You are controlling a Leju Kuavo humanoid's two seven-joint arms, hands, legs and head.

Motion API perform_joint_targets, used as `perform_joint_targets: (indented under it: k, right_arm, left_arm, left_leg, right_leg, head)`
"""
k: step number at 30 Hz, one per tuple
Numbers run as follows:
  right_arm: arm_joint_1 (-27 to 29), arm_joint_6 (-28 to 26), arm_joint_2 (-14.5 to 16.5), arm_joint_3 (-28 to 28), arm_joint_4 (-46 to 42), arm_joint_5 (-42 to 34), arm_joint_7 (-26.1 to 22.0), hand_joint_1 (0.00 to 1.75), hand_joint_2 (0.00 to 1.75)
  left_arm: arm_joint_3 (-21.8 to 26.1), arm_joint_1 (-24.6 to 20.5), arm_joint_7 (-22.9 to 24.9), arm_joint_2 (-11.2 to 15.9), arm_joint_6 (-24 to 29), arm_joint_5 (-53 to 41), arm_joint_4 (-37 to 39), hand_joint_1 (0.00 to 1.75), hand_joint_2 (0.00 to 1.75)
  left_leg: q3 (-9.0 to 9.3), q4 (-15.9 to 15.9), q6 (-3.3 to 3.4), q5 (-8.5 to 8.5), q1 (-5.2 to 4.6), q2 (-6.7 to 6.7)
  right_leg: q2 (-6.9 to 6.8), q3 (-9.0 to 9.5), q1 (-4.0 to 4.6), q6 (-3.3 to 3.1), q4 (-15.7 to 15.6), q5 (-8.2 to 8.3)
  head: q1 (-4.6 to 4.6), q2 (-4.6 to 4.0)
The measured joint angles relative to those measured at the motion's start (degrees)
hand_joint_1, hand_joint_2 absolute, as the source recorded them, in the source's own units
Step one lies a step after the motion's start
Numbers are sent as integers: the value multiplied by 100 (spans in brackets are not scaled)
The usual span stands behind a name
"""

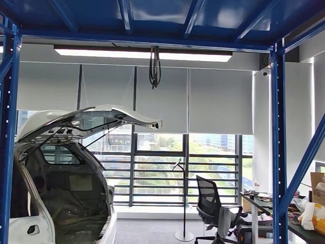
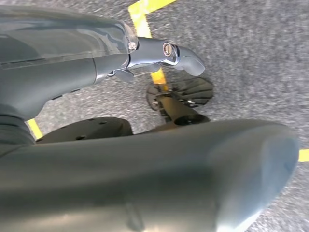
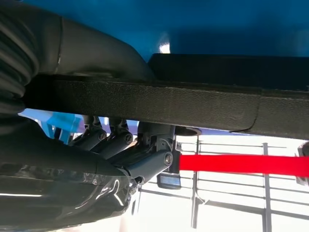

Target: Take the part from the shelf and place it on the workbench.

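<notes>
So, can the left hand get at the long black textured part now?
Probably not: the left hand hangs over grey carpet, while the right hand grips the long black textured part at the blue shelf.

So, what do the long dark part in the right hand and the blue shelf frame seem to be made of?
Long dark part: probably moulded plastic, matte black, judging by its fine grainy texture and rounded edge. The right hand holds it from below. Blue shelf frame: likely painted steel, with a smooth glossy coat and punched holes along the upright.
</notes>
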Motion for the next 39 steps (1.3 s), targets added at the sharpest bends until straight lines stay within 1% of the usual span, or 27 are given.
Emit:
perform_joint_targets:
  k: [4,8,10,12,14,16,19,22,24,25,27,30,32,36,39]
  right_arm:
    - [114,45,-85,-11,-367,-56,-1,175,175]
    - [267,131,-151,-19,-839,-185,-61,175,175]
    - [372,182,-172,-18,-1150,-333,-147,175,175]
    - [486,271,-187,-14,-1520,-632,-275,175,175]
    - [595,410,-200,-11,-1922,-1182,-456,175,175]
    - [702,576,-210,-25,-2317,-1957,-680,175,175]
    - [935,990,-198,-135,-2941,-3575,-1228,175,175]
    - [1281,1391,-147,-325,-3630,-5146,-1845,175,175]
    - [1562,1696,-101,-445,-4147,-5991,-2066,175,175]
    - [1695,1865,-91,-481,-4364,-6287,-2124,175,175]
    - [1930,2185,-110,-504,-4713,-6655,-2243,175,175]
    - [2163,2536,-166,-474,-5128,-6954,-2517,175,175]
    - [2244,2635,-186,-421,-5366,-7035,-2628,175,175]
    - [2289,2746,-246,-313,-5660,-7174,-2648,175,175]
    - [2284,2841,-312,-263,-5756,-7409,-2645,175,175]
  left_arm:
    - [-39,0,-124,0,21,48,0,0,175]
    - [-70,2,-41,0,179,257,1,0,175]
    - [-70,5,28,0,225,395,2,0,175]
    - [-70,9,13,0,211,505,2,0,175]
    - [-70,16,-49,0,171,590,3,0,175]
    - [-69,21,-84,1,141,682,5,0,175]
    - [-48,35,-104,2,29,938,7,0,175]
    - [47,49,-222,2,-145,1241,7,0,175]
    - [133,57,-354,2,-184,1410,8,0,175]
    - [166,57,-418,2,-150,1459,9,0,175]
    - [196,54,-486,4,-32,1468,11,0,175]
    - [180,55,-430,17,28,1334,15,0,175]
    - [139,55,-378,22,30,1222,17,0,175]
    - [7,67,-227,45,28,1124,28,0,175]
    - [-75,74,117,94,52,1156,54,0,175]
  left_leg:
    - [0,0,0,0,0,1]
    - [-1,0,0,0,1,1]
    - [-1,0,0,0,1,2]
    - [-2,0,0,0,1,1]
    - [-2,-1,0,0,1,1]
    - [-3,-1,0,0,1,1]
    - [-3,-1,0,0,1,1]
    - [-3,-1,0,-1,0,-2]
    - [-3,-1,0,-2,0,-2]
    - [-2,-1,0,-2,0,-1]
    - [-2,-1,0,-2,0,-1]
    - [-2,-2,0,-2,0,-1]
    - [-1,-2,0,-2,1,-1]
    - [0,-2,0,-2,1,0]
    - [-2,13,16,-12,-21,-2]
  right_leg:
    - [0,-1,0,0,0,0]
    - [0,-1,0,0,0,0]
    - [0,-2,0,0,0,0]
    - [0,-2,0,0,0,0]
    - [0,-3,0,0,0,0]
    - [0,-3,0,0,0,-1]
    - [-1,-2,0,-1,0,-1]
    - [-5,-1,0,-4,-1,-4]
    - [-5,-1,0,-7,-1,-6]
    - [-5,-1,0,-7,-1,-6]
    - [-5,-2,0,-7,-2,-6]
    - [-4,-1,0,-7,-1,-6]
    - [-4,0,1,-7,-1,-6]
    - [-4,1,1,-7,-1,-6]
    - [-5,6,-18,11,-13,1]
  head:
    - [0,0]
    - [0,0]
    - [0,0]
    - [0,0]
    - [0,0]
    - [0,0]
    - [0,0]
    - [0,0]
    - [0,0]
    - [0,0]
    - [0,0]
    - [0,0]
    - [0,0]
    - [0,0]
    - [0,0]
